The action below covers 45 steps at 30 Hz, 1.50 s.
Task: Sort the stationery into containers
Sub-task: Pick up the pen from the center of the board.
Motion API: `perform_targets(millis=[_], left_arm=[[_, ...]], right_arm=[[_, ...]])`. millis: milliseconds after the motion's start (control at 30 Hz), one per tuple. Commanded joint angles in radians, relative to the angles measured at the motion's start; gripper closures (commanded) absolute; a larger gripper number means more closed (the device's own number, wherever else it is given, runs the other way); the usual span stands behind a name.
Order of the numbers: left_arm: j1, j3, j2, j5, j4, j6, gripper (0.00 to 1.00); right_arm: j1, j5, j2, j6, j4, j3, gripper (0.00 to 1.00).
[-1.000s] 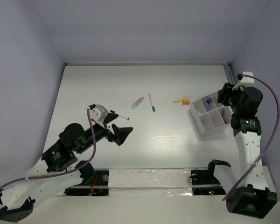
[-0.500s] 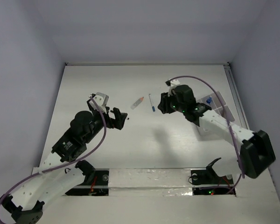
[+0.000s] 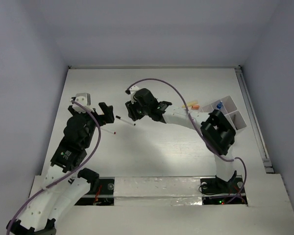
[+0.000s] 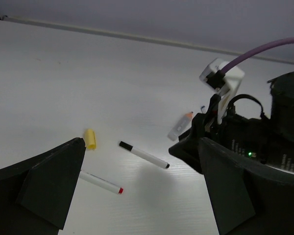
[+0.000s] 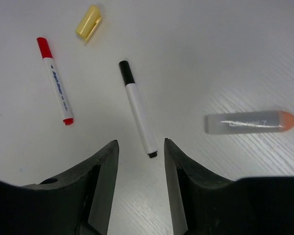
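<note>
Currently the right jaws (image 5: 141, 143) stand part-spread and pinch nothing. The white pen with black tip (image 5: 138, 120) lies flat on the table (image 5: 210, 58), its near end just between the fingertips and its long axis running almost straight ahead, so closing would take it across its width. The left jaws (image 4: 142, 186) gape fully, empty, farther off. I judge the right arm nearer. The pen is smooth, round, slender plastic, liable to roll. A red-tipped pen (image 5: 56, 88) lies left of the jaws, a translucent orange-capped tube (image 5: 245, 122) right.
</note>
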Motion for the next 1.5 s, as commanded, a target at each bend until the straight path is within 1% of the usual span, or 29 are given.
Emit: perform_targets(millis=[0, 33, 67, 100, 167, 200, 300, 467, 633, 667, 700, 733, 767, 833, 867, 900, 933, 967, 1033, 1100, 1133, 1167, 1233, 1267, 1300, 1333, 1367, 1400, 1467], left_arm=[[0.016, -0.008, -0.017, -0.071, 0.058, -0.02, 0.01], [0.016, -0.008, -0.017, -0.076, 0.06, -0.02, 0.01], [0.016, -0.008, -0.017, -0.079, 0.061, -0.022, 0.01], [0.016, -0.008, -0.014, -0.083, 0.063, -0.022, 0.01], [0.016, -0.008, -0.005, -0.083, 0.064, -0.022, 0.01], [0.016, -0.006, 0.0, -0.082, 0.063, -0.022, 0.01], [0.016, -0.006, -0.003, -0.082, 0.064, -0.02, 0.01], [0.016, -0.005, -0.003, -0.071, 0.067, -0.02, 0.01], [0.016, -0.002, -0.003, -0.065, 0.069, -0.022, 0.01], [0.016, -0.002, -0.005, -0.063, 0.067, -0.022, 0.01], [0.025, -0.002, -0.006, -0.065, 0.067, -0.02, 0.01], [0.025, -0.003, -0.009, -0.063, 0.069, -0.022, 0.01], [0.025, -0.003, -0.011, -0.063, 0.069, -0.02, 0.01], [0.025, -0.003, -0.012, -0.062, 0.069, -0.02, 0.01], [0.025, -0.005, -0.014, -0.062, 0.069, -0.02, 0.01], [0.025, -0.005, -0.014, -0.057, 0.071, -0.02, 0.01], [0.025, -0.003, -0.014, -0.056, 0.071, -0.02, 0.01], [0.025, -0.003, -0.014, -0.054, 0.071, -0.02, 0.01], [0.025, -0.003, -0.017, -0.051, 0.071, -0.02, 0.01], [0.025, -0.003, -0.017, -0.04, 0.071, -0.02, 0.01], [0.025, -0.003, -0.016, -0.037, 0.072, -0.022, 0.01], [0.025, -0.003, -0.016, -0.031, 0.072, -0.025, 0.01], [0.025, -0.005, -0.02, -0.01, 0.075, -0.026, 0.01], [0.025, -0.006, -0.023, -0.004, 0.078, -0.028, 0.01], [0.025, -0.005, -0.023, 0.004, 0.077, -0.026, 0.01], [0.025, -0.006, -0.028, 0.006, 0.078, -0.028, 0.01], [0.025, -0.008, -0.037, 0.012, 0.08, -0.026, 0.01], [0.025, -0.009, -0.043, 0.022, 0.081, -0.028, 0.01], [0.015, -0.012, -0.061, 0.035, 0.087, -0.025, 0.01]], right_arm=[[0.008, -0.007, 0.085, -0.042, -0.011, 0.128, 0.51], [0.009, -0.036, 0.111, -0.053, -0.022, 0.155, 0.49], [0.018, -0.046, 0.14, -0.061, -0.068, 0.23, 0.49], [0.018, -0.046, 0.197, -0.071, -0.091, 0.267, 0.48], [0.039, -0.04, 0.255, -0.102, -0.163, 0.339, 0.48], [0.039, -0.038, 0.283, -0.108, -0.183, 0.404, 0.48], [0.05, -0.037, 0.373, -0.124, -0.215, 0.47, 0.48], [0.071, -0.05, 0.455, -0.173, -0.275, 0.559, 0.49], [0.101, -0.012, 0.519, -0.2, -0.313, 0.62, 0.51], [0.101, -0.011, 0.529, -0.206, -0.323, 0.639, 0.54], [0.101, 0.041, 0.55, -0.211, -0.327, 0.647, 0.56], [0.111, 0.061, 0.558, -0.214, -0.333, 0.656, 0.59], [0.111, 0.092, 0.575, -0.231, -0.347, 0.669, 0.66], [0.111, 0.114, 0.588, -0.234, -0.362, 0.68, 0.72], [0.111, 0.117, 0.595, -0.231, -0.373, 0.686, 0.8], [0.111, 0.115, 0.596, -0.227, -0.385, 0.69, 0.84], [0.111, 0.108, 0.59, -0.222, -0.382, 0.682, 0.9], [0.111, 0.103, 0.582, -0.21, -0.375, 0.671, 1.0], [0.111, 0.085, 0.561, -0.196, -0.33, 0.632, 1.0], [0.111, 0.094, 0.503, -0.162, -0.233, 0.585, 1.0], [0.111, 0.109, 0.472, -0.148, -0.188, 0.515, 1.0], [0.111, 0.115, 0.394, -0.115, -0.069, 0.469, 1.0], [0.095, 0.099, 0.302, -0.088, 0.053, 0.368, 1.0], [0.085, 0.088, 0.255, -0.041, 0.179, 0.266, 1.0], [0.064, 0.08, 0.161, -0.023, 0.234, 0.215, 1.0], [0.052, 0.068, 0.115, -0.01, 0.28, 0.167, 1.0], [0.039, 0.069, 0.069, 0.011, 0.364, 0.066, 1.0], [0.013, 0.092, -0.029, 0.022, 0.398, 0.018, 1.0], [-0.014, 0.13, -0.135, 0.039, 0.458, -0.089, 1.0]])
